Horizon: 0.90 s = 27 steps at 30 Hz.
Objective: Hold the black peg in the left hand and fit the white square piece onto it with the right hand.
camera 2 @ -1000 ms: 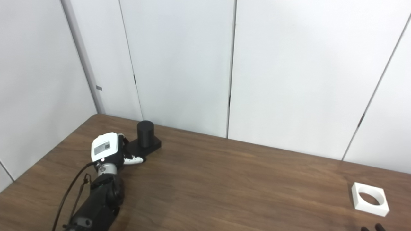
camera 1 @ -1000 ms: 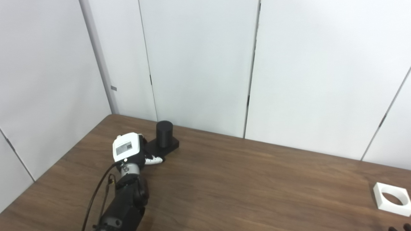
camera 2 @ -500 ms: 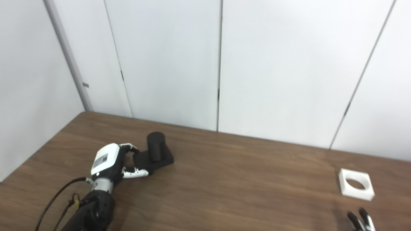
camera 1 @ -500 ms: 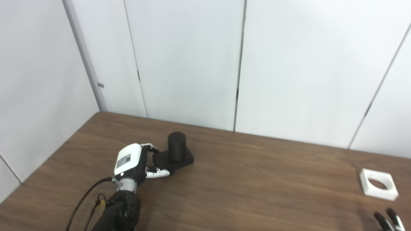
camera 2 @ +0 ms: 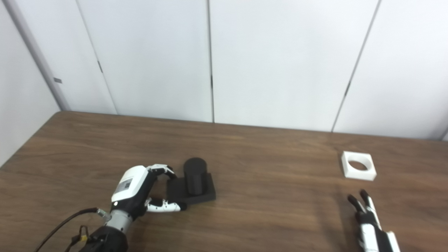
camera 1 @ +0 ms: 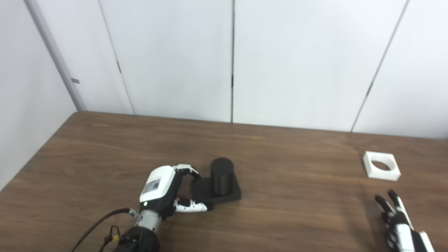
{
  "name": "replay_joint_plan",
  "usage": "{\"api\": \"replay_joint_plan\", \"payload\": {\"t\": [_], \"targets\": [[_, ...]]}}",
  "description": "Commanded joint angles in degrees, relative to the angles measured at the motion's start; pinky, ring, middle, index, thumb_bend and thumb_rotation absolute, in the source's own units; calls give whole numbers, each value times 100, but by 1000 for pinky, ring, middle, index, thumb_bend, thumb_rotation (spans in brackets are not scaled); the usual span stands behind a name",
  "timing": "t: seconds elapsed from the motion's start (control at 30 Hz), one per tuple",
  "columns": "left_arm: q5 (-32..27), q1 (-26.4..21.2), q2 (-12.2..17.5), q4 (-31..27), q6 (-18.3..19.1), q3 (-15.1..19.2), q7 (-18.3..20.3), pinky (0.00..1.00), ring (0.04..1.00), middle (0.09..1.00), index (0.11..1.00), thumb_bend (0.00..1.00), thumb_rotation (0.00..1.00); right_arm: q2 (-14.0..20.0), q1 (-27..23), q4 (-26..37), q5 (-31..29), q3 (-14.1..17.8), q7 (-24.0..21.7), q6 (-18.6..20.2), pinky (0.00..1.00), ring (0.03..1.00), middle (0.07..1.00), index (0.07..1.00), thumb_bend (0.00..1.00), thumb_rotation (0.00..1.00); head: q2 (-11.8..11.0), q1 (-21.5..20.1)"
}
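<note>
While left robot hand grips black peg | cylinder on square base | right robot hand open

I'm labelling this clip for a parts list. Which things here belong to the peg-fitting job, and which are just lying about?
Part of the job:
- black peg on its square base, gripped at the base edge by the left hand
- white square piece, lying flat, untouched
- right hand, open, short of that piece

Lying about:
- nothing loose; only the table and the wall panels
</note>
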<state>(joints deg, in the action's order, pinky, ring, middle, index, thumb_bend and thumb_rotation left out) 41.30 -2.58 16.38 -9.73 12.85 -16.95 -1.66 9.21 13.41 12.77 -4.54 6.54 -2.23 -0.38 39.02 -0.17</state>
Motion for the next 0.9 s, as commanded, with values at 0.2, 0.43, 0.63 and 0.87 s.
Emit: {"api": "replay_joint_plan", "payload": {"t": [0.2,0.43,0.63,0.87], "targets": [[284,315,-389,-215,-510,-520,7,668,797,783,488,506,55,-201,3,342,-34,-138,70,389,1000,985,898,1000,555,1000,206,-267],[553,638,-468,-63,-853,-931,-63,686,800,785,489,506,57,-217,25,532,181,-234,232,626,1000,976,890,1000,538,1000,328,-445],[545,838,-458,-62,-1018,-1022,43,708,826,800,489,505,56,-197,25,563,46,-255,241,654,1000,980,891,998,541,1000,399,-541],[560,938,-421,-60,-1120,-1050,156,723,836,808,490,503,57,-177,42,650,165,-271,310,784,1000,963,879,991,545,1000,432,-635]]}}
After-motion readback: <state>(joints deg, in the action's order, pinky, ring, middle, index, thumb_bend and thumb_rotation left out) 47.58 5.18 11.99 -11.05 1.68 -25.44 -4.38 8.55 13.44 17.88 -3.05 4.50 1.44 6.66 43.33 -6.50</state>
